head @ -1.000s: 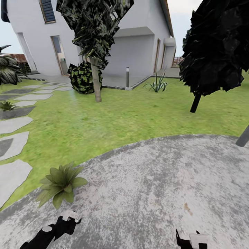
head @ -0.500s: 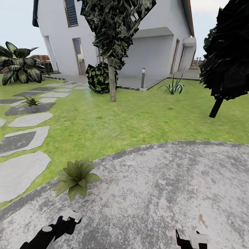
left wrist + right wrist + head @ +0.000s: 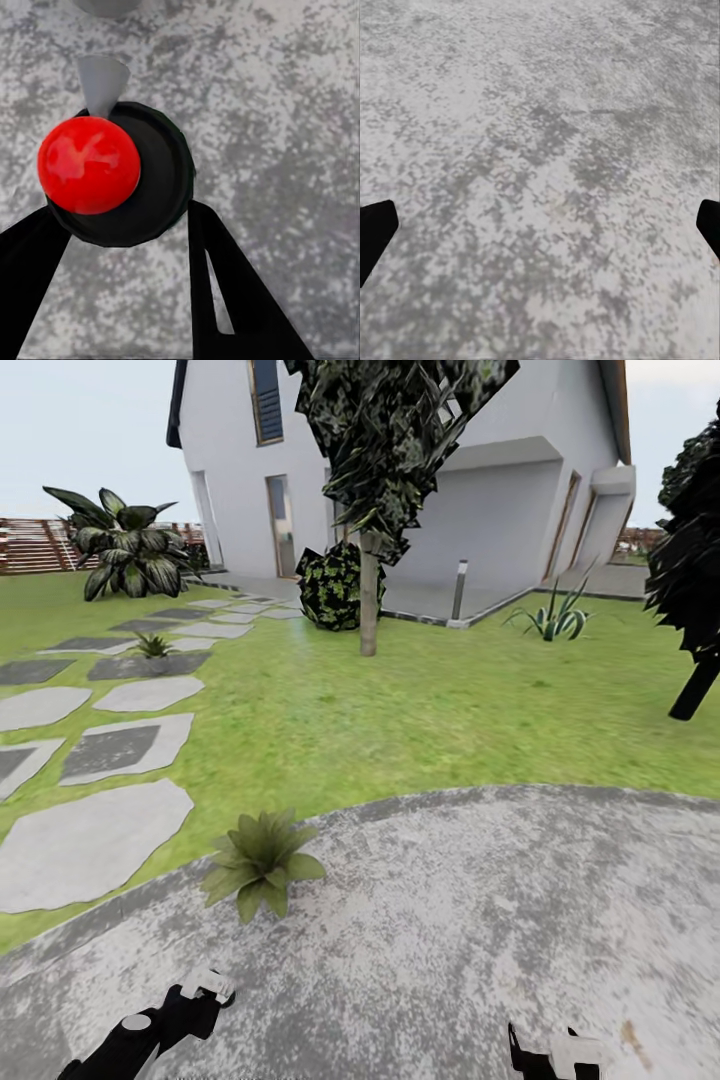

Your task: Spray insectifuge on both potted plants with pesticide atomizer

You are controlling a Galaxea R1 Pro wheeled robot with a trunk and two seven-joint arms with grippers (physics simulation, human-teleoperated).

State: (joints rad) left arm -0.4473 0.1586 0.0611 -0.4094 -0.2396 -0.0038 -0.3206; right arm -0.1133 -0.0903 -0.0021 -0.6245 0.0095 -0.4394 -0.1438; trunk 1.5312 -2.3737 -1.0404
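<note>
Head view, left to right: the brown slatted fence (image 3: 30,545) is showing at the far edge of the lawn (image 3: 420,710), with a big broad-leaved bush (image 3: 125,550) in front of it. Grey stepping slabs (image 3: 95,840) are running across the grass. One potted plant (image 3: 152,647) is sitting far off among the slabs. The second potted plant (image 3: 262,860) is sitting close in, right where the grass meets the round paved patio (image 3: 450,920). A tree (image 3: 370,600) is standing mid-lawn before the white house (image 3: 500,510), and a dark tree (image 3: 695,590) is closing the right edge. I am holding the left gripper (image 3: 195,1000) low over the patio. In the left wrist view, the left gripper (image 3: 124,212) has its jaws pressing both sides of a dark round body with a red knob and a pale grey spout. I am reading this as the pesticide atomizer (image 3: 157,172), seen end-on over the paving. The right gripper (image 3: 550,1060) is hanging low at the right. In the right wrist view, the right gripper (image 3: 540,225) has its jaws spread wide, and there is bare paving between the tips.
</note>
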